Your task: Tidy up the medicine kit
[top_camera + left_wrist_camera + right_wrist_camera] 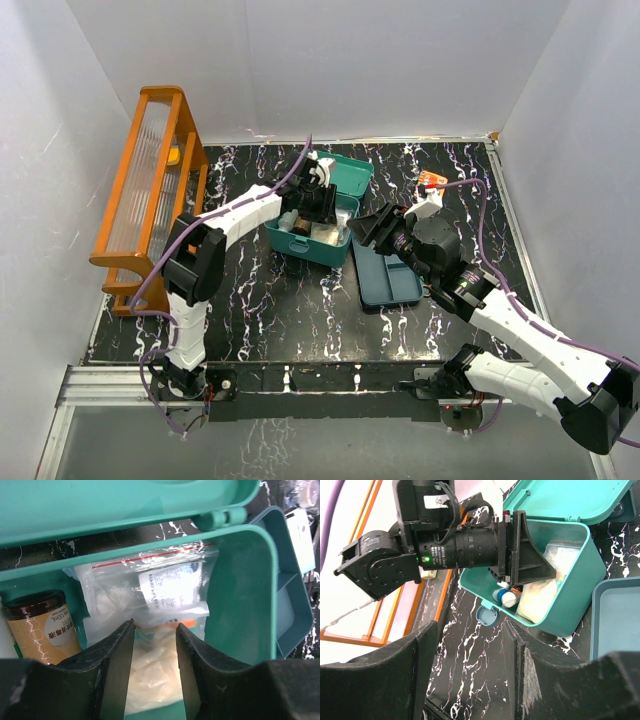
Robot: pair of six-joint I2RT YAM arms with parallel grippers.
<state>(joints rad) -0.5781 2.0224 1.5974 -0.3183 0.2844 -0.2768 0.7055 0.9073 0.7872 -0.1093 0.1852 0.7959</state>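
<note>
Jaws of the left gripper (318,205) stand parted inside the open box (310,250) of the medicine kit, which sits at the middle of the table (280,320). Its arm reaches out from the near edge, and the wrist points down into the box. Just right of the box, the right gripper (368,228) hovers with its jaws spread and empty. It is above the far end of the tray (392,285), which lies just beside the box.

From the left wrist, nothing is pinched. The jaws hang over a plastic bag (170,585) in the box, and a brown bottle (47,630) stands left of the bag. If they close while so low, I think they may catch the bag and drag it out.

From the right wrist, the left arm fills the opening of the box. If the right arm goes toward the box now, the two arms may collide, or the box may be pushed aside.
</note>
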